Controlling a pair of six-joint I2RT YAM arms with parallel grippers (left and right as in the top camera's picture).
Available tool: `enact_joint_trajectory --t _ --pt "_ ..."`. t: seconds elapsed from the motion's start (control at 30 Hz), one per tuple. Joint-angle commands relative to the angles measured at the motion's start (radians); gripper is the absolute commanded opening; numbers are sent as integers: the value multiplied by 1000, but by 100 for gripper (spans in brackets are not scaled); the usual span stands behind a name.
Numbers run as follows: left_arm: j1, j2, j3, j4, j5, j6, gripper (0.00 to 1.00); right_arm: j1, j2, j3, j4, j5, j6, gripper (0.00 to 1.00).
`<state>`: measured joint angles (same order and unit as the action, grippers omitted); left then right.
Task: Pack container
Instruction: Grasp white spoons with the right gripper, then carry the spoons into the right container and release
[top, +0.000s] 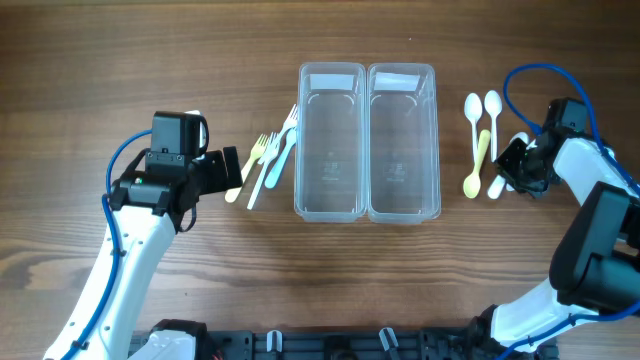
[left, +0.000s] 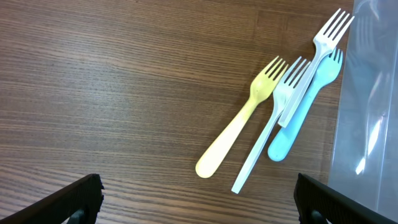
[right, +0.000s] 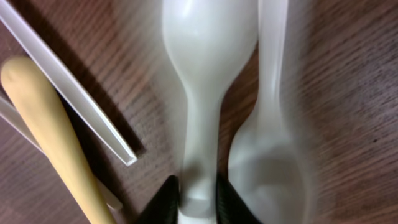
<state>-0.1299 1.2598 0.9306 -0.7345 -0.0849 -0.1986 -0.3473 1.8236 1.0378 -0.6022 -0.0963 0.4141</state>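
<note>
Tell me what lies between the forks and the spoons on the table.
Two clear containers, side by side and both empty, lie between the forks and the spoons; the overhead view shows it.

The overhead camera looks straight down from high above the brown wood-grain tabletop, taking in the whole scene. The left wrist camera faces down from mid height onto the yellow, white and blue plastic forks, which the overhead view shows left of the two clear plastic bins. The right wrist camera sits very close over a white plastic spoon, with its black claw at the bottom edge.
</note>
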Motion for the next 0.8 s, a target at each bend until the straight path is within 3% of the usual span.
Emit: enact_joint_trajectory --t 0.0,0.1,0.33,0.53,0.63,0.77 --pt "-1 2 21 -1 -10 16 100 3 6 -16 -18 12 4 12" --pt "-1 2 21 -1 -10 16 100 3 -37 -2 -39 27 4 6" --pt "-1 2 21 -1 -10 16 100 3 -216 42 -95 17 -22 4" --pt "-1 2 21 -1 -10 16 100 29 -450 45 -126 -184 -39 4" --pt "-1 2 21 -1 -10 16 100 103 -551 44 -136 -303 -77 4" --pt "-1 2 21 -1 -11 16 100 286 -582 43 -126 -294 -144 4"
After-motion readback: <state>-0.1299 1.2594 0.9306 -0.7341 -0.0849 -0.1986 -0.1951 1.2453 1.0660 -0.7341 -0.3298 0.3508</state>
